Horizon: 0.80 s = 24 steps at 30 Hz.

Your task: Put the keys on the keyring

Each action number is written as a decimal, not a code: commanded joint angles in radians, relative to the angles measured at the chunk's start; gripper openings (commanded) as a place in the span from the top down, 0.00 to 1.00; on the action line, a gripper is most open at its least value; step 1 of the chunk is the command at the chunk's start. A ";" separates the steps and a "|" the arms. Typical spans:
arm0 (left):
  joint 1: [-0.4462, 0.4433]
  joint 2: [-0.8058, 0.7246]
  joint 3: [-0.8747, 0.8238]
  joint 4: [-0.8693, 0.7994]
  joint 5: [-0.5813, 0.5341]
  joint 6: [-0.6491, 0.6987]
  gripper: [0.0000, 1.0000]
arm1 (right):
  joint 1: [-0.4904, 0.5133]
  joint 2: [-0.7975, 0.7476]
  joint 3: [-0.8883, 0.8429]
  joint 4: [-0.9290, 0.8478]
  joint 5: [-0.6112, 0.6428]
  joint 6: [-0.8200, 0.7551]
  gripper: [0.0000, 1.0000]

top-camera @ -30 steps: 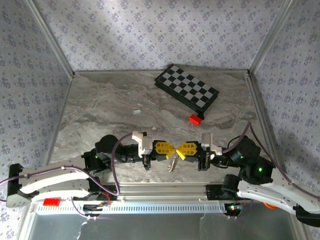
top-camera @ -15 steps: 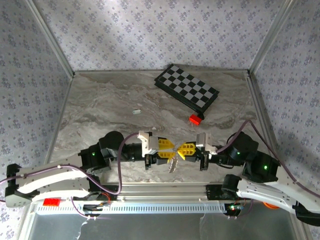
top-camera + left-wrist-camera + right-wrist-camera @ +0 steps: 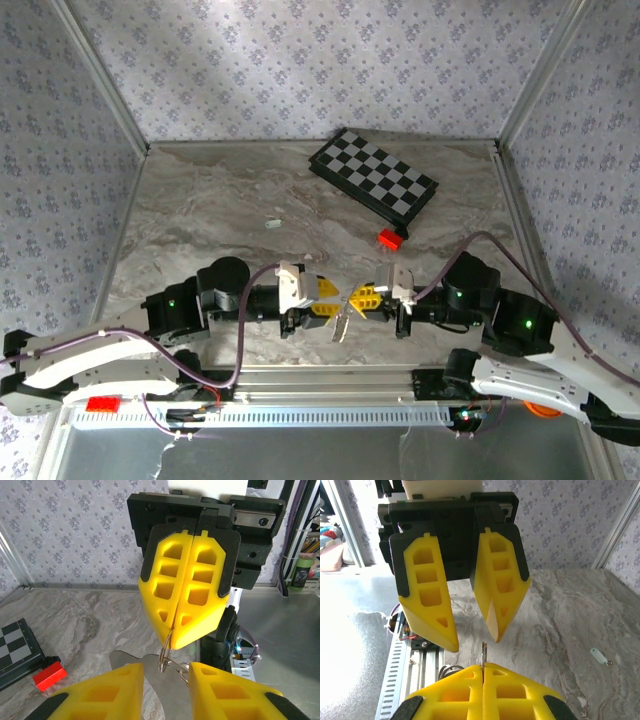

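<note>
1. Nearest the arm bases, a silver key (image 3: 341, 326) hangs from the keyring (image 3: 164, 657), which is held up off the marbled table (image 3: 200, 220) so the key dangles free.
2. Just above it we see the right gripper (image 3: 172, 639), fingers pressed together on the ring's wire, presenting the loop to its partner.
3. Facing it tip to tip, the left gripper (image 3: 474, 641) stands with fingers spread, pinching nothing. We judge it is placed to take hold of the ring or the key.
4. Farther out on the left, the pale mint-green key (image 3: 272, 225) lies alone on the table, not yet on the ring.
5. Far right, a red block (image 3: 390, 238) rests just beside the chessboard (image 3: 375, 185), well apart from the work.
</note>
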 commanded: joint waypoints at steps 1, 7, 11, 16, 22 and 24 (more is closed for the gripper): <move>0.000 0.007 0.040 -0.034 -0.005 0.026 0.72 | -0.005 0.005 0.044 -0.025 -0.008 -0.024 1.00; 0.000 0.020 0.057 -0.070 -0.010 0.039 0.72 | -0.001 0.013 0.051 -0.039 -0.024 -0.029 1.00; 0.001 0.031 0.064 -0.075 -0.003 0.042 0.73 | 0.002 0.025 0.052 -0.047 -0.026 -0.035 1.00; 0.001 0.034 0.070 -0.086 -0.006 0.050 0.76 | 0.007 0.028 0.050 -0.051 -0.034 -0.039 1.00; 0.000 0.044 0.079 -0.096 -0.008 0.057 0.79 | 0.008 0.028 0.043 -0.041 -0.044 -0.040 1.00; 0.002 0.049 0.081 -0.099 -0.008 0.060 0.80 | 0.008 0.028 0.040 -0.036 -0.050 -0.041 1.00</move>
